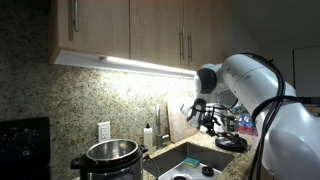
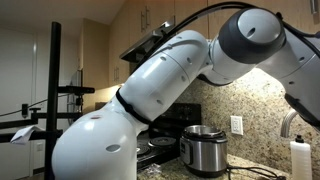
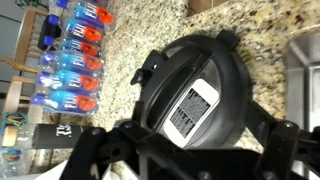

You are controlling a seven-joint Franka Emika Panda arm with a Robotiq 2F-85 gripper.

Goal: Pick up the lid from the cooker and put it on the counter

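Note:
In the wrist view the round black lid [image 3: 190,85] lies flat on the speckled granite counter [image 3: 135,45], a white label at its middle. My gripper [image 3: 190,142] hangs just above its near edge, open, with a dark finger [image 3: 105,145] at either side and nothing between them. The cooker [image 1: 110,158] stands uncovered at the far end of the counter, its steel pot rim showing. It appears in both exterior views, and its other point is [image 2: 205,150]. In an exterior view the gripper [image 1: 207,118] is well away from the cooker, beyond the sink.
A row of blue drink bottles [image 3: 72,55] lies beside the lid. The steel sink [image 1: 195,165] sits between lid and cooker, its edge [image 3: 305,70] close to the lid. A soap bottle [image 1: 148,135] stands by the backsplash. A black stove [image 1: 25,145] is past the cooker.

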